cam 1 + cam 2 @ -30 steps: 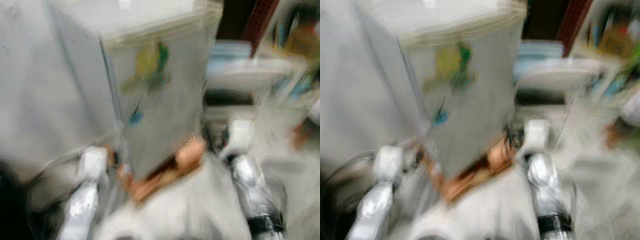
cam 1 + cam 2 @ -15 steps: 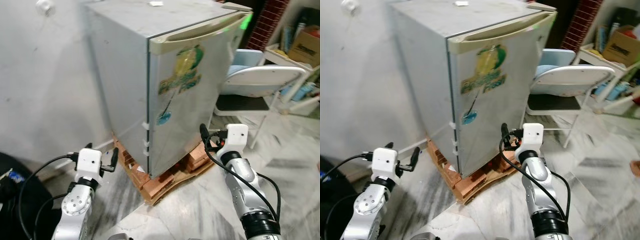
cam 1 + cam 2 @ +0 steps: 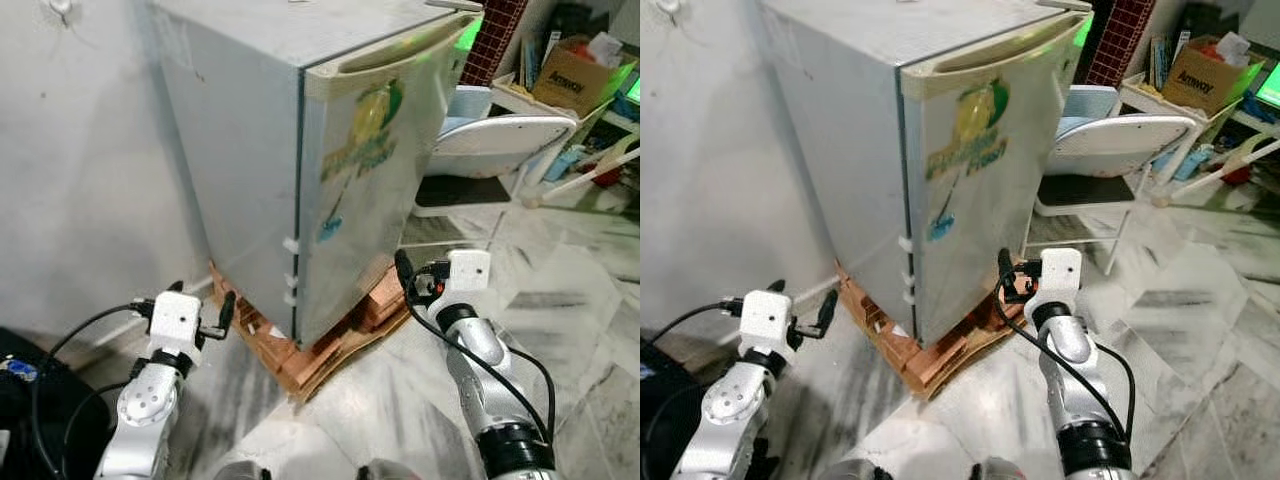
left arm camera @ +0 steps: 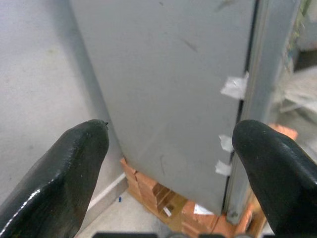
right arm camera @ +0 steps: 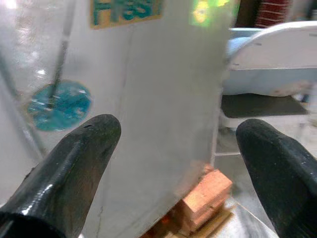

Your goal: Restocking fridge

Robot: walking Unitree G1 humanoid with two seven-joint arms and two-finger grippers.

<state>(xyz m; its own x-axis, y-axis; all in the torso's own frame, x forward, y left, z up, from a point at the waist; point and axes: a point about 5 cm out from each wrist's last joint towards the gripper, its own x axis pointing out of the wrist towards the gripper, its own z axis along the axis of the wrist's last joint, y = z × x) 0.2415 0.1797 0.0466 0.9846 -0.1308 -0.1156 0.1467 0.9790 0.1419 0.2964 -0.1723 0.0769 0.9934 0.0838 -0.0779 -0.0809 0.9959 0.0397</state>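
- Left eye view: a small grey fridge [image 3: 300, 150] fills the upper centre of the frame, door shut, with a cream handle strip along the door's top edge and a lemon sticker [image 3: 365, 135] on its front. It stands on a low stack of bricks [image 3: 320, 345] over flattened cardboard, against a pale wall [image 3: 80, 150] on the left side. The left gripper [image 3: 200, 305] sits at lower left, its fingers spread apart and holding nothing, just short of the fridge's side corner. The right gripper [image 3: 408, 272] is at centre right, close to the lower front of the door; whether it is parted cannot be judged here.
- Right eye view: to the right of the fridge stands a white folding chair [image 3: 1110, 150] with a dark seat, and behind it in the upper right corner a shelf with a cardboard box [image 3: 1190, 70]. The floor [image 3: 1200, 330] is pale marble. Black cables loop from both wrists.
- Left wrist view: the two black fingers [image 4: 54, 183] stand wide apart with nothing between them, facing the fridge's grey side wall and the door's edge, where scraps of white tape [image 4: 234, 87] cling. The bricks show beneath.
- Right wrist view: its fingers [image 5: 59, 178] are likewise spread and empty, looking at the door front, a round blue sticker [image 5: 59, 105] at left, and the chair beyond at upper right.
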